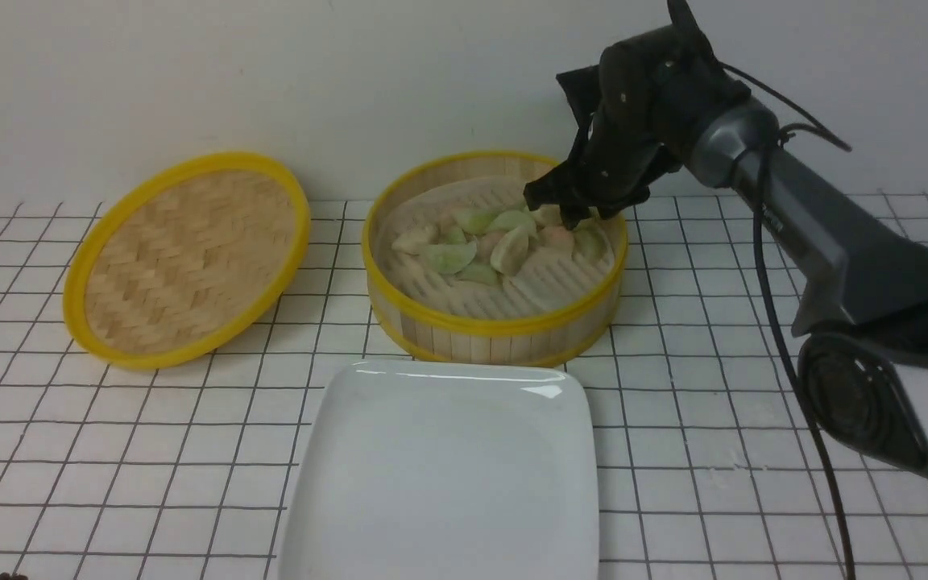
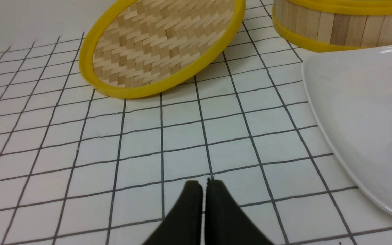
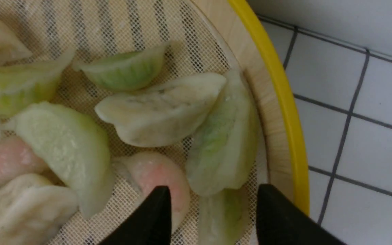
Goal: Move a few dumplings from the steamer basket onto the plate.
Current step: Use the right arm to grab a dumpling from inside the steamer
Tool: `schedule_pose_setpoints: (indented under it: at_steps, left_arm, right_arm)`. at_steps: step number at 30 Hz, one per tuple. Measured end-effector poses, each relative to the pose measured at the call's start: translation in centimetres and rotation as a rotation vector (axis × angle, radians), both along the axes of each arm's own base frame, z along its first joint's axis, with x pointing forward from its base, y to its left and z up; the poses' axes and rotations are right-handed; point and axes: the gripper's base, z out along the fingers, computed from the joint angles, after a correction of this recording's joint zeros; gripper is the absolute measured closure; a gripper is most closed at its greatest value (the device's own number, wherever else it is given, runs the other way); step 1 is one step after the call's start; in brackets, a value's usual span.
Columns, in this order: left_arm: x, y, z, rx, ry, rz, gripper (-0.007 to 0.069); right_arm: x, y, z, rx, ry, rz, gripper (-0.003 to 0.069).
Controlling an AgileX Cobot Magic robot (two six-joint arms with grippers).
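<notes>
The steamer basket (image 1: 496, 326) stands at the table's middle back with several pale green, pink and cream dumplings (image 1: 448, 256) on its white liner. The white plate (image 1: 440, 467) lies in front of it, bare. My right gripper (image 1: 565, 213) is open, lowered into the basket's far right side. In the right wrist view the gripper (image 3: 213, 194) straddles a light green dumpling (image 3: 221, 214) next to the basket wall (image 3: 277, 112); a pink dumpling (image 3: 151, 173) lies under one finger. My left gripper (image 2: 202, 183) is shut and empty, low over the tiles left of the plate (image 2: 369, 119).
The shallow woven bamboo lid (image 1: 186, 258) with a yellow rim leans on the table left of the basket, also in the left wrist view (image 2: 162, 44). A white wall runs close behind the basket. The right arm reaches across from the right edge.
</notes>
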Motion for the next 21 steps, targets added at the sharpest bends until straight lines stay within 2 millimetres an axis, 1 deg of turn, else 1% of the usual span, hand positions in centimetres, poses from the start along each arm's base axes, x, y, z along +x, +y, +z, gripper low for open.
schedule_pose_setpoints:
  at_steps: [2,6,7,14,21]
  left_arm:
    - [0.0,0.0,0.0,0.0,0.0,0.0,0.0631]
    - [0.0,0.0,0.0,0.0,0.0,0.0,0.0631]
    - [0.0,0.0,0.0,0.0,0.0,0.0,0.0631]
    - [0.0,0.0,0.0,0.0,0.0,0.0,0.0631]
    - [0.0,0.0,0.0,0.0,0.0,0.0,0.0631]
  right_arm:
    - [0.0,0.0,0.1,0.0,-0.005,0.0,0.0295]
    - [0.0,0.0,0.0,-0.006,-0.001,-0.001,0.0286]
    - [0.0,-0.1,-0.4,-0.012,0.006,0.0,0.0284]
    - [-0.1,-0.1,-1.7,-0.027,0.039,0.002,0.0284]
    - [0.0,-0.4,-2.0,-0.064,0.034,-0.003,0.0311]
